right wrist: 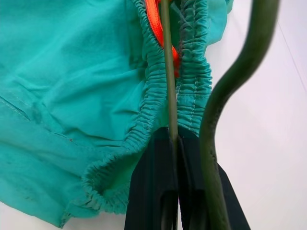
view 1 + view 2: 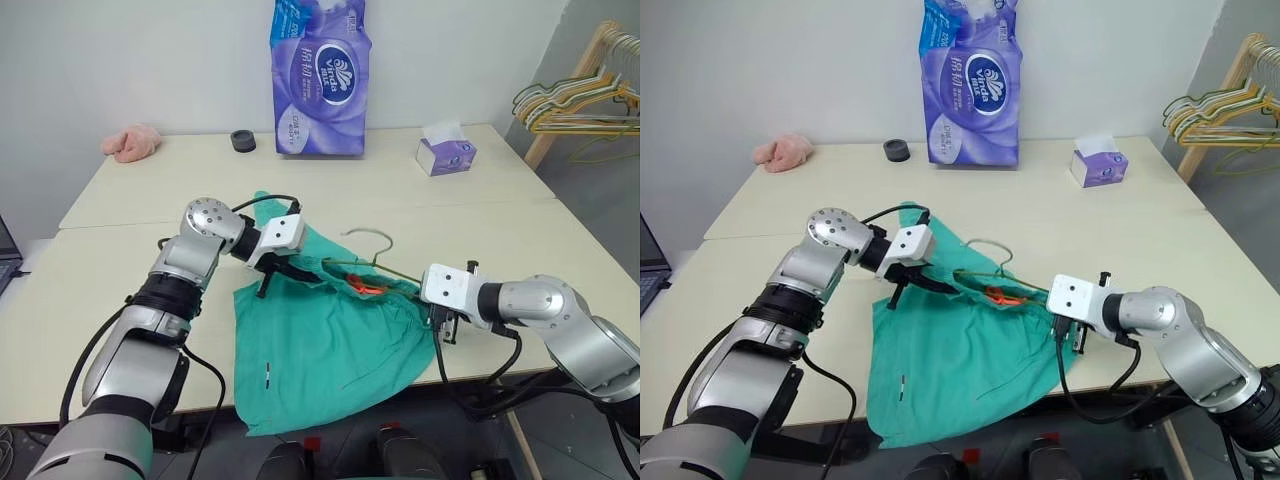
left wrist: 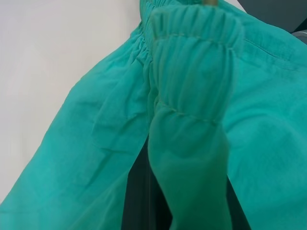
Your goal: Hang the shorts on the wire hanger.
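From the head cameras, crumpled teal-green shorts (image 2: 320,340) drape over the front edge of the cream surface (image 2: 150,270), the wire hanger (image 2: 372,250) threaded through their waistband, hook on the far side. Left wrist view: the left pincer (image 2: 285,270) is clamped on gathered waistband. Right wrist view: the right pincer (image 1: 175,211) pinches the hanger's thin olive wire beside the shorts' orange drawstring (image 1: 153,19).
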